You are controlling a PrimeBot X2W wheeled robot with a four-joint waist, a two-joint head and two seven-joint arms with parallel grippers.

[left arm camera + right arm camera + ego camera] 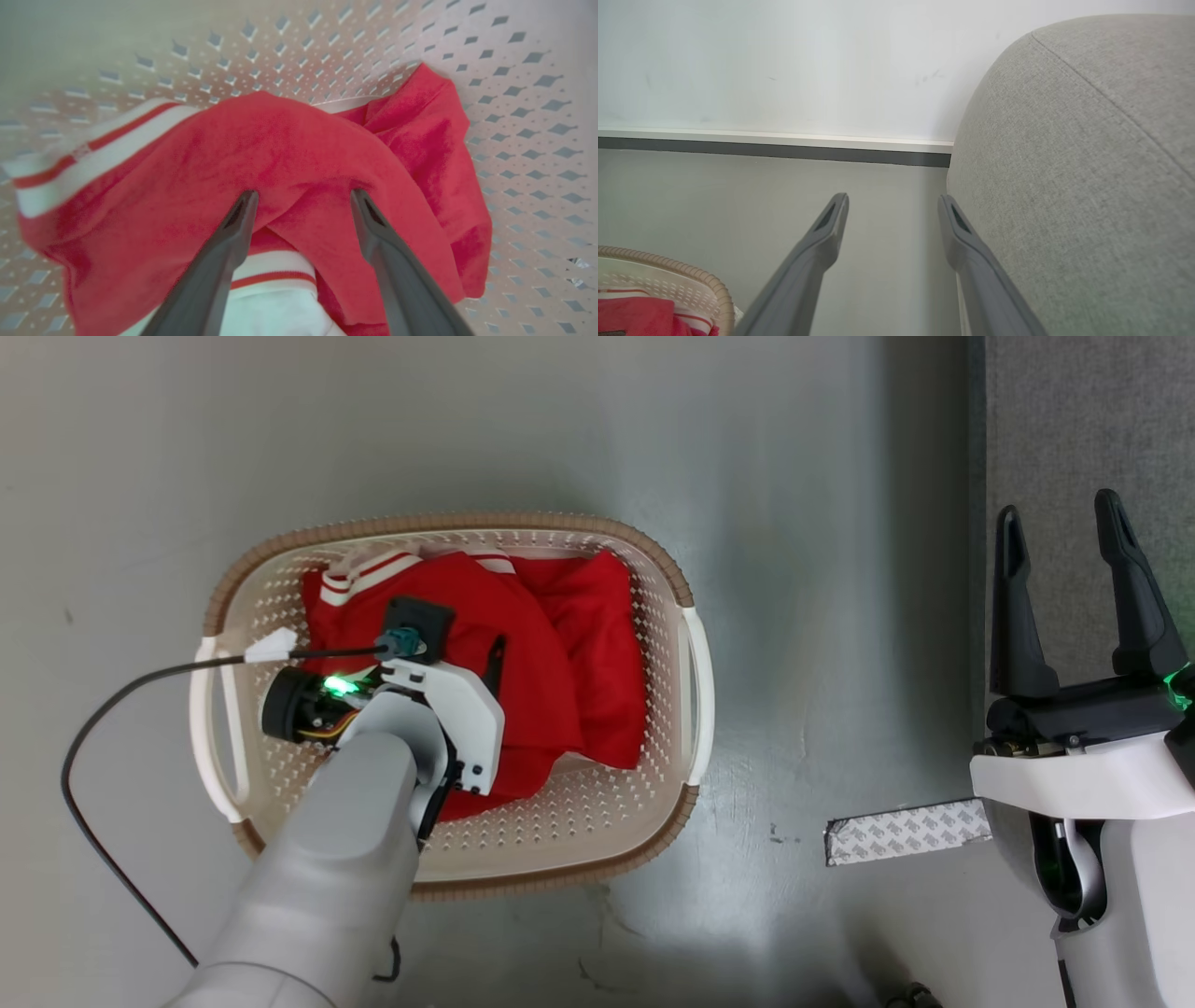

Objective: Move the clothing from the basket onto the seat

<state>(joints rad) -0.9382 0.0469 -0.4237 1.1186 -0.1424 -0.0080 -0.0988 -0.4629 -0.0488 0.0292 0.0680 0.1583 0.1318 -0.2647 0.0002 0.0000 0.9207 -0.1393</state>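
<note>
In the head view my left forearm point(317, 859) covers the near left part of the basket point(653, 546) and much of the clothing point(579, 653). In the left wrist view the tips of my left tool point(301, 198) rest against red folds, and I cannot tell where one garment ends. The striped trim point(70, 168) at the left is blurred. The seat point(1083, 429) is cut by the right edge of the head view. A small dark thing point(910, 995) at its bottom edge is cut off too, and I cannot tell what it is.
</note>
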